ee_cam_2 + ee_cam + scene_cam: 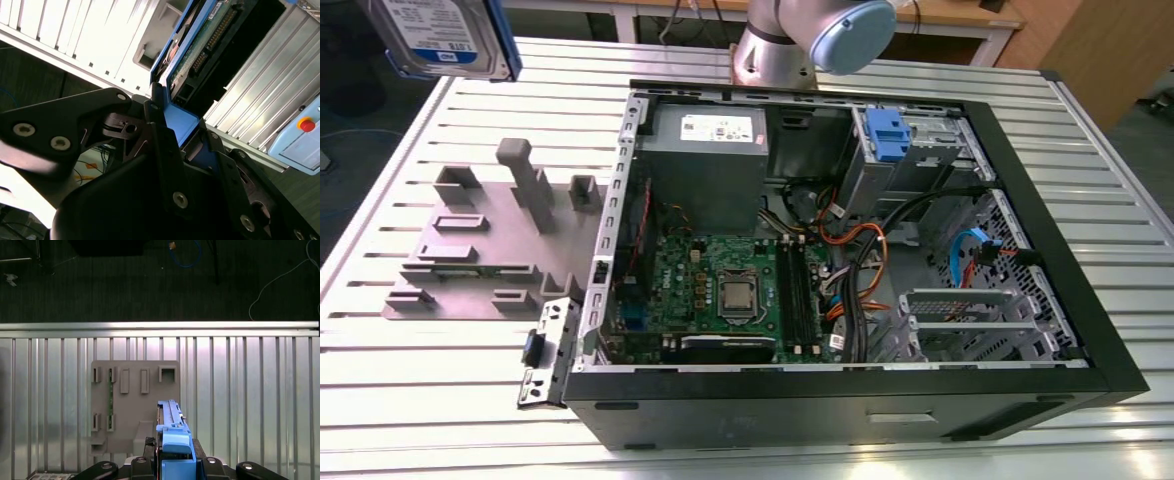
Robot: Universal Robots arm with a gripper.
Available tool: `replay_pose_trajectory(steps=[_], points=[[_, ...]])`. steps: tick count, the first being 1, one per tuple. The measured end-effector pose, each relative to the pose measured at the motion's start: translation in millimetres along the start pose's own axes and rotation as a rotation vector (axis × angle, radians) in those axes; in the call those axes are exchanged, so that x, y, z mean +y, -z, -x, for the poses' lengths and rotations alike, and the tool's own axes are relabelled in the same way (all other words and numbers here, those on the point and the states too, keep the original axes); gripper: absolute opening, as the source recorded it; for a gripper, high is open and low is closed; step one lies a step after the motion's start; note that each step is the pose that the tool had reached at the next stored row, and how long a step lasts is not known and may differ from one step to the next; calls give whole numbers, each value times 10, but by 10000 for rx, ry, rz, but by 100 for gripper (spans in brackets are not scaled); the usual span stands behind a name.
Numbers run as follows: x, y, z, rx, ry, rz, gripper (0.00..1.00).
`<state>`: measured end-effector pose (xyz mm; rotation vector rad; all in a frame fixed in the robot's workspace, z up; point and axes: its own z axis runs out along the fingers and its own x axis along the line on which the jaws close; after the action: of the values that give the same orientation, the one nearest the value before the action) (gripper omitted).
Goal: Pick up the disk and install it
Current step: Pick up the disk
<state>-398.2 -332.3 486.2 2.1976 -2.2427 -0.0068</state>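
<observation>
Pickup part looks done to me: the claw is clamped tight on the blue frame of the disk, which sticks out past its fingers and hangs in the air clear of the table. The gray holder sits below the claw, and the open computer case is well off to one side. Install isn't done yet (I'd guess it needs careful lining up with the bay). Disk itself: silver, white-and-blue label, green circuit board on the back.
</observation>
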Motion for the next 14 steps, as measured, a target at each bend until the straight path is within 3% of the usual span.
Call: replay_pose_trajectory(steps=[14], points=[[-39,0,1,0,0,0,36]])
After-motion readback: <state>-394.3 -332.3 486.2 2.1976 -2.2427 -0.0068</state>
